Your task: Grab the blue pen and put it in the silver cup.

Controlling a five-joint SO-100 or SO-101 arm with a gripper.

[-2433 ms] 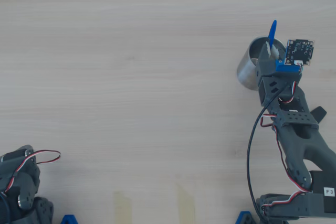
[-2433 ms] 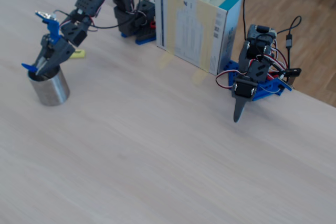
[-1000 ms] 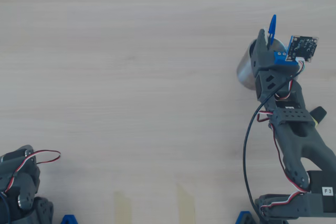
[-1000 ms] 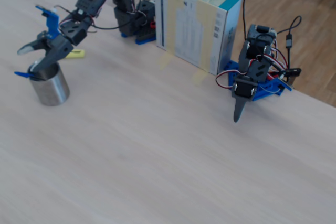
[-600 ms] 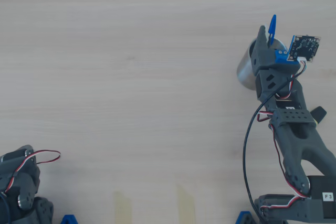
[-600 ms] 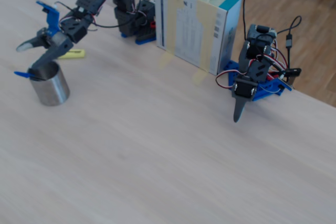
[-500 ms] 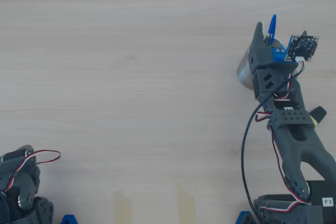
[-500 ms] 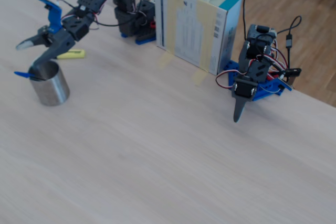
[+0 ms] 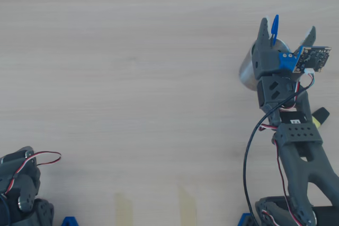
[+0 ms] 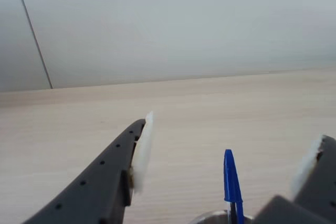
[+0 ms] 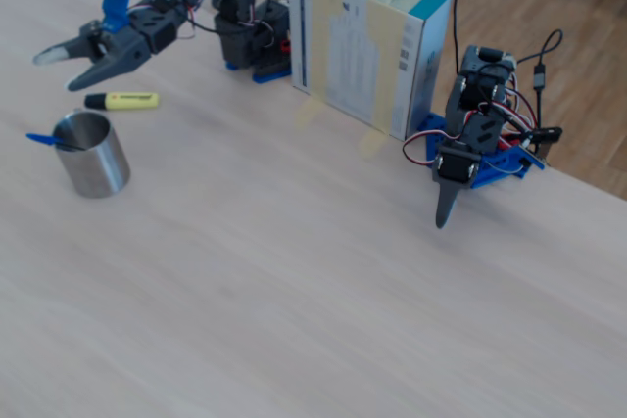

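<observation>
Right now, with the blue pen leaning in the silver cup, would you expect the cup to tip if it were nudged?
Probably not easily: the silver cup looks squat and stands flat on the table. The blue pen looks thin and light, leaning over the rim, so it adds little leverage. Its smooth steel wall may slide rather than tip.

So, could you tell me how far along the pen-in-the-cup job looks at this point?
Done: the blue pen stands in the silver cup, its cap sticking out over the rim. In hand: nothing; the gripper is open and raised clear above the cup, beside the yellow highlighter. Left: apparently only moving the arm away.
</observation>
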